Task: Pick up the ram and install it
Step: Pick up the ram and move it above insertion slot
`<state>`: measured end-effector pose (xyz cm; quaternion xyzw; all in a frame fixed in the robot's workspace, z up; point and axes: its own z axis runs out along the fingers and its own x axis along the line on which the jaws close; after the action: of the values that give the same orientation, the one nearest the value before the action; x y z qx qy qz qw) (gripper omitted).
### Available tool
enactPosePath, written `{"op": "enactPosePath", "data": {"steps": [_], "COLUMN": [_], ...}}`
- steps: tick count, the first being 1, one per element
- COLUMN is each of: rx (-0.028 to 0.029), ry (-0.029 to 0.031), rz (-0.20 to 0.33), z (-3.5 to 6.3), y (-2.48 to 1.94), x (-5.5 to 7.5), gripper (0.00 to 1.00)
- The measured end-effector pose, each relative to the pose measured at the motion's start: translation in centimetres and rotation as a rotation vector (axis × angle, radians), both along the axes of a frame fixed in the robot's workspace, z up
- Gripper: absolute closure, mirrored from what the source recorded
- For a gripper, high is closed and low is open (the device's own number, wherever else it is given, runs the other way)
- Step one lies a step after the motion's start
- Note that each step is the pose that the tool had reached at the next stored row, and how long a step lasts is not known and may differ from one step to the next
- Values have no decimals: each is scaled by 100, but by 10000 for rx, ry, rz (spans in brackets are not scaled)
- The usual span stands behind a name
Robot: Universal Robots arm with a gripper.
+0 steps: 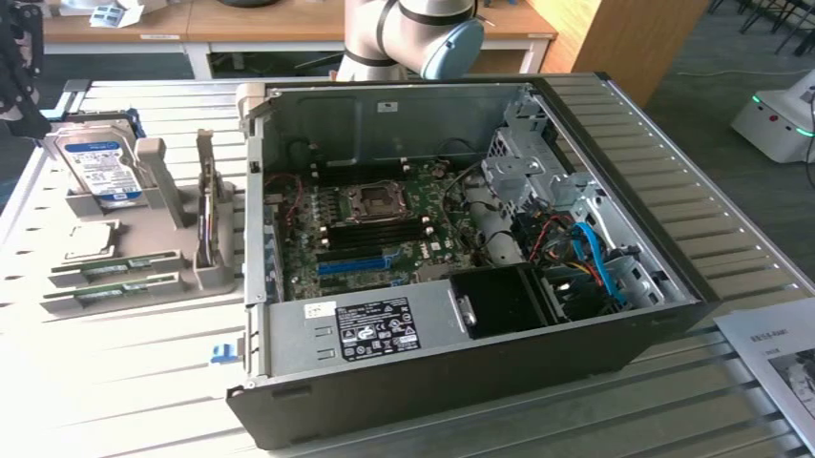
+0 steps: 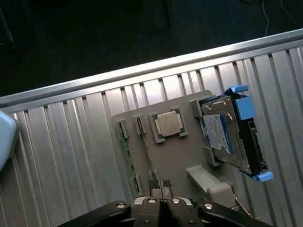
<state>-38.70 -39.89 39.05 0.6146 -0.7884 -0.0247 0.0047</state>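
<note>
On the exterior view's left, ram (image 1: 121, 266) sits in holder (image 1: 210, 277). Tool (image 2: 160, 185) narrow, empty, w/ jaws nearly together: it may bump ram edge, not straddle it.

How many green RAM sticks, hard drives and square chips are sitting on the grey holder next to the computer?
RAM sticks: 2
Hard drive: 1
CPU chip: 1
Total: 4
</note>
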Motion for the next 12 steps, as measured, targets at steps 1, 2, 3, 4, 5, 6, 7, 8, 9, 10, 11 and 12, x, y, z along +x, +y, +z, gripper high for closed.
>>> {"op": "enactPosePath", "data": {"steps": [1,2,3,4,5,6,7,8,9,10,11,12], "rx": [0,0,0,0,0,0,0,0,0,0,0,0], "ry": [0,0,0,0,0,-1,0,0,0,0,0,0], "rz": [130,261,391,519,652,775,1019,1134,1244,1363,1471,1581], "z": [0,0,0,0,0,0,0,0,0,0,-1,0], "y": [0,0,0,0,0,0,0,0,0,0,0,0], "x": [0,0,0,0,0,0,0,0,0,0,0,0], "gripper": [87,87,87,87,87,87,87,87,87,87,87,87]}}
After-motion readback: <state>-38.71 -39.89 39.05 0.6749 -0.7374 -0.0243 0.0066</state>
